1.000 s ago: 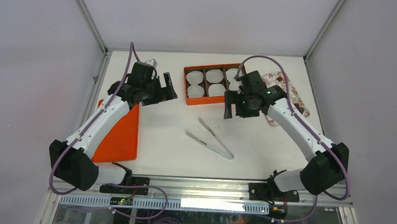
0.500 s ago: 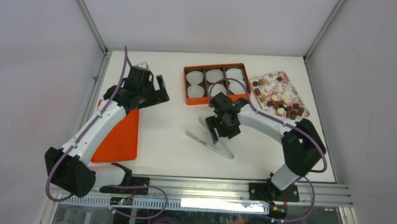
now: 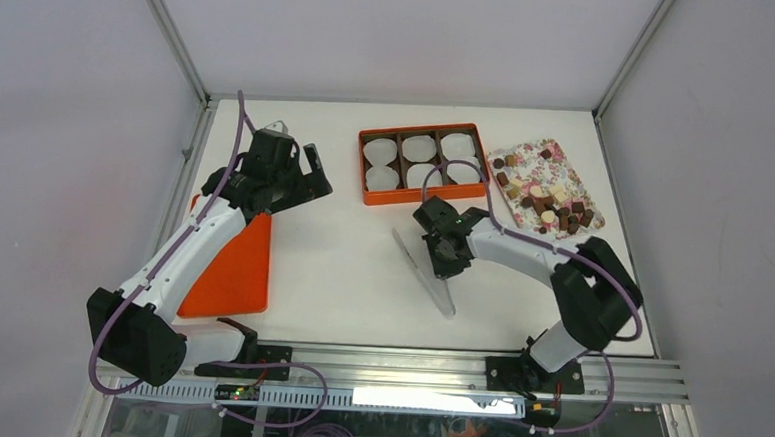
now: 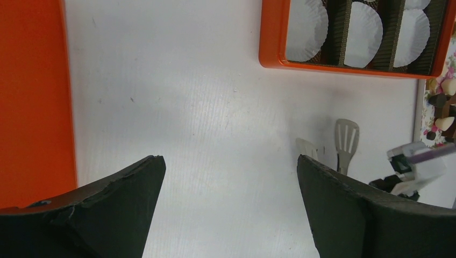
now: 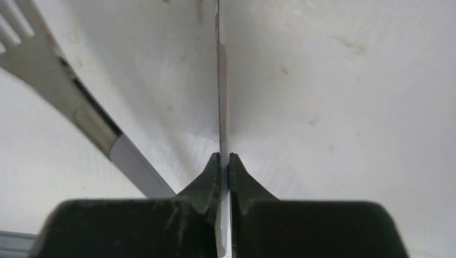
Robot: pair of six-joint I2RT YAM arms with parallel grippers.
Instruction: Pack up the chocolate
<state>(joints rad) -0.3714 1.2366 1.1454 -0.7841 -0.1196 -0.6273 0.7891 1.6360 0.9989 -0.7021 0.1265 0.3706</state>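
Chocolate (image 3: 547, 199), from the overhead view: small dark, tan and cream pieces heaped loose on the floral tray (image 3: 533, 152) by the far right corner of the surface (image 3: 331, 266). None yet in the orange box (image 3: 423, 128) at the middle of the far edge; only white paper cups (image 3: 417, 147) inside, all bare. Right gripper (image 3: 448, 264) down at mid surface, closed on the metal tongs (image 3: 432, 283), well apart from the tray. Left gripper (image 3: 312, 181) raised toward the far left corner, jaws wide, holding nothing, above the far end of the flat orange lid (image 3: 229, 270) lying along the left edge.

From the left wrist: fingers (image 4: 113, 209) spread to full width over bare surface, nothing between them. Box corner with cups at upper right, slotted tong tips (image 4: 346, 137) lower right, a few chocolate pieces (image 4: 442, 110) at the right margin.

From the right wrist: fingers pressed together on one thin tong blade (image 5: 220, 91) seen edge-on, the other blade (image 5: 59, 91) splayed off to the left. Cannot tell whether lifted clear of the surface.

Handling, as a judgement: very light, firm yet easily scuffed or dented, smooth enough to slip, the round ones prone to roll. Best taken singly from the rim of the heap, tong tips across opposite flat sides of a cube or the widest part of a round, with a soft squeeze. Hold on one blade only, so probably calling for a grip across both before any pinch.
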